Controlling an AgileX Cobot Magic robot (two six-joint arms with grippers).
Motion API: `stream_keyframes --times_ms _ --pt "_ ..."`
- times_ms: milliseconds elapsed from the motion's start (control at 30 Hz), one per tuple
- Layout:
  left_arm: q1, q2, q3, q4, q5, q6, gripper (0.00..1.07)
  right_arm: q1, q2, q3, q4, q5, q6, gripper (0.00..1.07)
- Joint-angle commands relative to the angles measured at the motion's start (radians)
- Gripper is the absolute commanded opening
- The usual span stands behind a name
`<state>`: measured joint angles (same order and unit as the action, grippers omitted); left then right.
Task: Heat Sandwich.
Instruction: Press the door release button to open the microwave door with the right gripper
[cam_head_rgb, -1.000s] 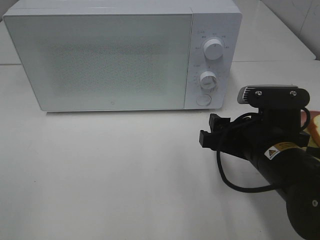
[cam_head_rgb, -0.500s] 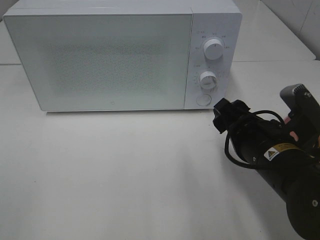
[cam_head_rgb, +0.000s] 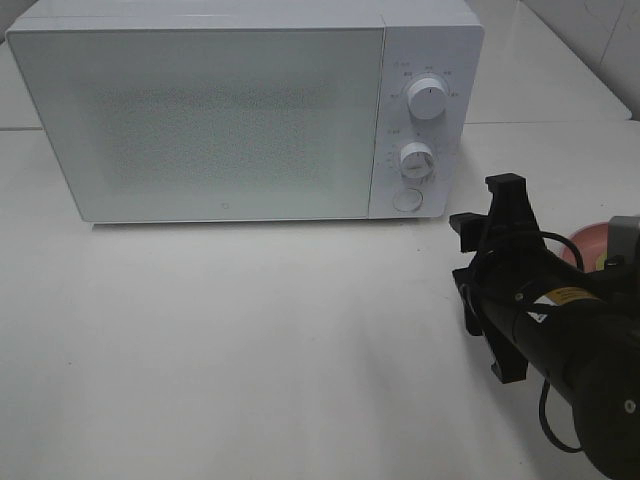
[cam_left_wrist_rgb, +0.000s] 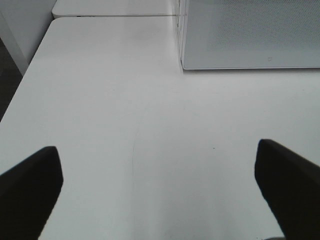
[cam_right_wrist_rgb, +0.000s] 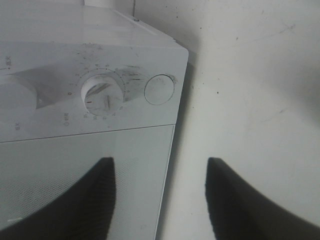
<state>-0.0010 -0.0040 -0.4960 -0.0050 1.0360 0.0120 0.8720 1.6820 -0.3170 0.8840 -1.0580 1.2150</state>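
Observation:
The sandwich is hidden in every view. A white microwave (cam_head_rgb: 220, 120) stands at the back with its door shut. In the high view my right gripper (cam_head_rgb: 465, 250) hovers just right of the microwave's lower right corner, rolled onto its side and pointing at the control panel. In the right wrist view its dark fingers (cam_right_wrist_rgb: 95, 200) stand apart with nothing between them, and the round button (cam_right_wrist_rgb: 159, 89) and lower knob (cam_right_wrist_rgb: 102, 95) lie ahead. The left gripper (cam_left_wrist_rgb: 160, 200) is wide open above bare table, left of the microwave's corner (cam_left_wrist_rgb: 182, 65).
A slice of a round pink plate (cam_head_rgb: 585, 242) shows behind the right arm at the right edge. Two knobs (cam_head_rgb: 427, 98) and a round button (cam_head_rgb: 406, 200) sit on the microwave's panel. White table (cam_head_rgb: 250, 340) spreads in front, and its left edge (cam_left_wrist_rgb: 20, 95) shows in the left wrist view.
The right arm has rolled its wrist and drawn back to the right, and its camera housing has swung to the right edge. The pink plate now shows. The left gripper is unchanged.

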Motion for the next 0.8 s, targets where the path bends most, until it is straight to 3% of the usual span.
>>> stream_keyframes --times_ms 33,67,100,167,200,800 --pt "0.001 -0.027 0.004 -0.006 -0.009 -0.001 1.06 0.006 -0.002 0.000 -0.004 0.001 0.033 0.28" --pt "0.001 -0.027 0.004 -0.006 -0.009 -0.001 1.06 0.006 -0.002 0.000 -0.004 0.001 0.033 0.28" --pt "0.001 -0.027 0.004 -0.006 -0.009 -0.001 1.06 0.006 -0.002 0.000 -0.003 0.002 0.040 0.15" --pt "0.001 -0.027 0.004 -0.006 -0.009 -0.001 1.06 0.006 -0.002 0.000 -0.003 0.003 0.040 0.02" --pt "0.001 -0.027 0.004 -0.006 -0.009 -0.001 1.06 0.006 -0.002 0.000 -0.003 0.004 0.040 0.00" --pt "0.001 -0.027 0.004 -0.006 -0.009 -0.001 1.06 0.000 0.043 -0.013 -0.002 0.009 0.056 0.00"
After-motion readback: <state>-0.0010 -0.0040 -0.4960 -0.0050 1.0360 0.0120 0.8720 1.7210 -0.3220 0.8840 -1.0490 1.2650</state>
